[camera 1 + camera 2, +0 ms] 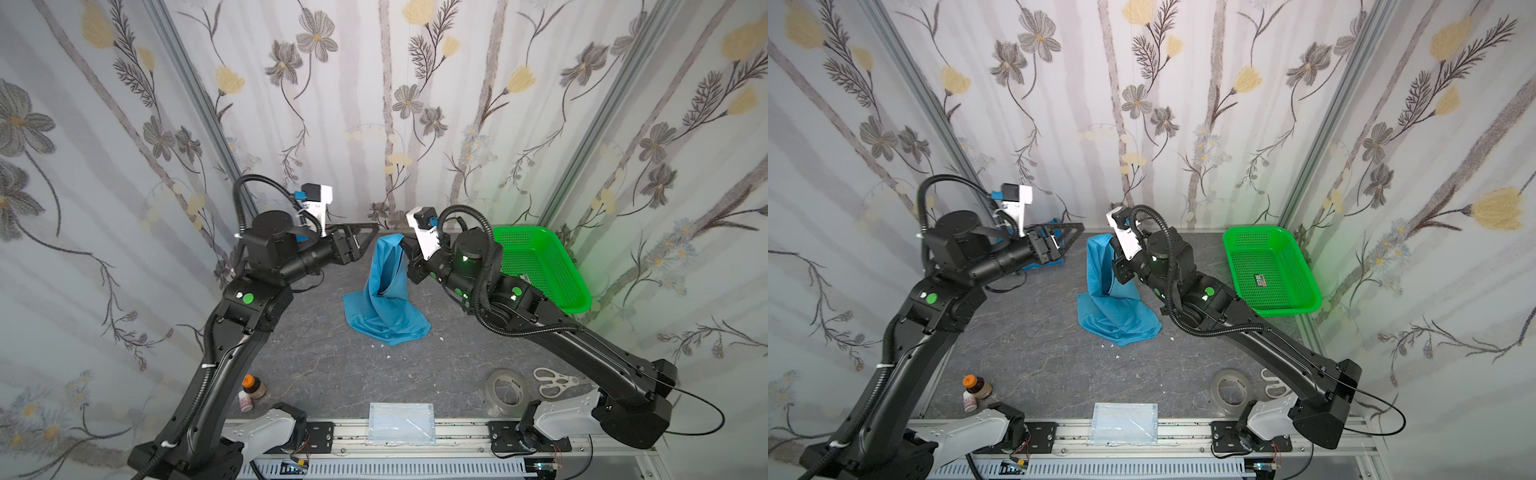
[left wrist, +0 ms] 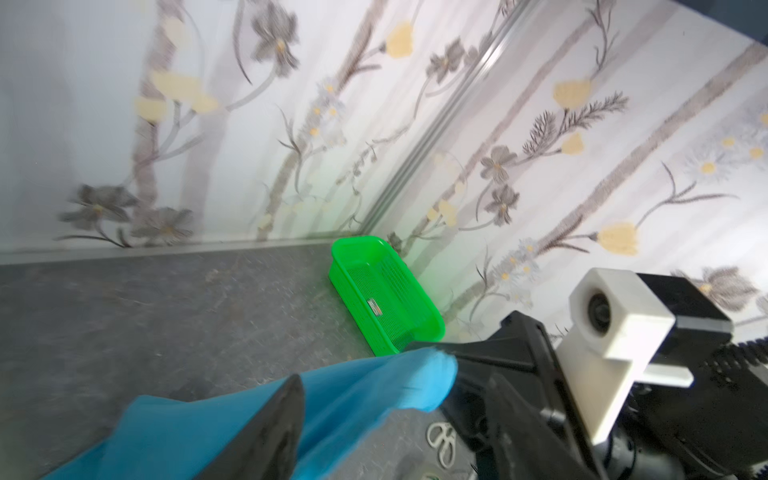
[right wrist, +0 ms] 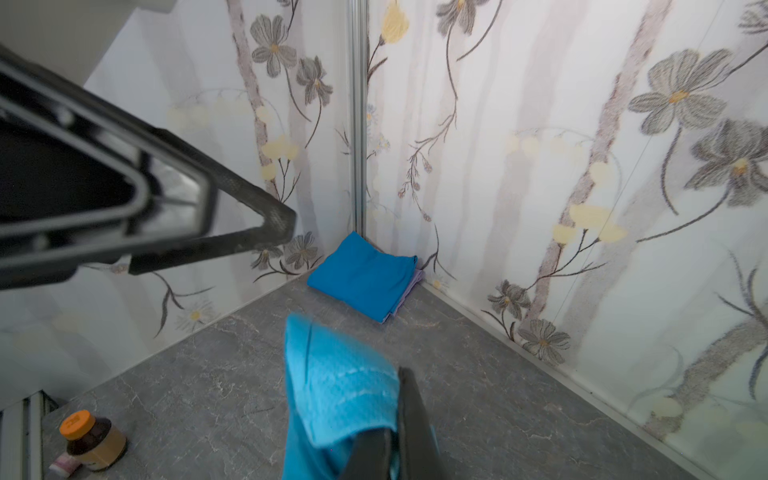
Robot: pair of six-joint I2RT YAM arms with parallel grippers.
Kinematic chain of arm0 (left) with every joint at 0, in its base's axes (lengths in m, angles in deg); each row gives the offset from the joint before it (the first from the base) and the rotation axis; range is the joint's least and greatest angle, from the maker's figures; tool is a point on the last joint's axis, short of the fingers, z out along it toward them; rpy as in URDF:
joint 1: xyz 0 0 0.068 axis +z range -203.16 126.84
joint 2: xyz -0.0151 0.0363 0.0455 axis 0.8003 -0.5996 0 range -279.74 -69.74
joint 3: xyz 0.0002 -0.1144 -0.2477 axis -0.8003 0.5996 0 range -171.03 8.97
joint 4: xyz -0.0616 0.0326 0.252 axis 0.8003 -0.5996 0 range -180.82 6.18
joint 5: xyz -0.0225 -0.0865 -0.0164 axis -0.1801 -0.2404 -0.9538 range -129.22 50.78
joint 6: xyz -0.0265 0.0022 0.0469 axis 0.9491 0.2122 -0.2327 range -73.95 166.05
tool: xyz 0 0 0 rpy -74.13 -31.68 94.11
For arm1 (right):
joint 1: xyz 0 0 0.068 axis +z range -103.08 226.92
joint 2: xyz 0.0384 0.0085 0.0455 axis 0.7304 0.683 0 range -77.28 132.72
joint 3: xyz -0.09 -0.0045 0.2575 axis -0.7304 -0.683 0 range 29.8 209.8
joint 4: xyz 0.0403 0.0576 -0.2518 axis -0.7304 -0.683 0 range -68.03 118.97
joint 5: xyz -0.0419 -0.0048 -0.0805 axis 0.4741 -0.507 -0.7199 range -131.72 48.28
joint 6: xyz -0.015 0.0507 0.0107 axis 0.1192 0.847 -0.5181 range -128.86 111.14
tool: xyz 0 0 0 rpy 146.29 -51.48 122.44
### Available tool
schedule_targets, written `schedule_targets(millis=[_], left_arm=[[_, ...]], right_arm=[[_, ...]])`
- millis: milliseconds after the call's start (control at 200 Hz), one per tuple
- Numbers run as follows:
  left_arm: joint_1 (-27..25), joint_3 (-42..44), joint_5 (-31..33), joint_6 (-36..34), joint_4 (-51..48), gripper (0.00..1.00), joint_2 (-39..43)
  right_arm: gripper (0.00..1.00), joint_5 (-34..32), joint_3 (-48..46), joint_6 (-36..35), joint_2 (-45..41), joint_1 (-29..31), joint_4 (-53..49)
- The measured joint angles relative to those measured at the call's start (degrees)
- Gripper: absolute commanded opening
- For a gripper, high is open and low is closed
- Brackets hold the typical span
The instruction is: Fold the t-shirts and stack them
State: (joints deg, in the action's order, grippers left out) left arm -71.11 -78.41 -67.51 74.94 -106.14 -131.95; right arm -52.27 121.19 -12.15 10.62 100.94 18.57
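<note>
A teal-blue t-shirt (image 1: 384,303) (image 1: 1115,311) hangs from my right gripper (image 1: 404,246) (image 1: 1116,249), and its lower part lies bunched on the grey table. In the right wrist view the right gripper (image 3: 395,444) is shut on a stitched hem of the shirt (image 3: 336,382). My left gripper (image 1: 370,232) (image 1: 1073,232) is open at the same height, just left of the raised cloth. In the left wrist view one finger (image 2: 266,432) stands in front of the cloth (image 2: 374,382) without pinching it. A deeper blue t-shirt (image 3: 361,274) (image 1: 1054,261) lies folded in the back left corner.
A green basket (image 1: 540,266) (image 2: 382,291) stands at the back right. Near the front edge are a tape roll (image 1: 505,390), scissors (image 1: 552,380), a packet of masks (image 1: 401,422) and two small bottles (image 1: 253,386). Flowered walls close in three sides.
</note>
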Motion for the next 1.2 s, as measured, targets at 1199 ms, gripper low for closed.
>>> schedule_targets(millis=[1199], left_arm=[[-36.61,35.65,15.04,-8.09,13.55,1.00,-2.71]], right_arm=[[0.00,-17.31,45.31,-3.34,12.48,-1.31,-24.26]])
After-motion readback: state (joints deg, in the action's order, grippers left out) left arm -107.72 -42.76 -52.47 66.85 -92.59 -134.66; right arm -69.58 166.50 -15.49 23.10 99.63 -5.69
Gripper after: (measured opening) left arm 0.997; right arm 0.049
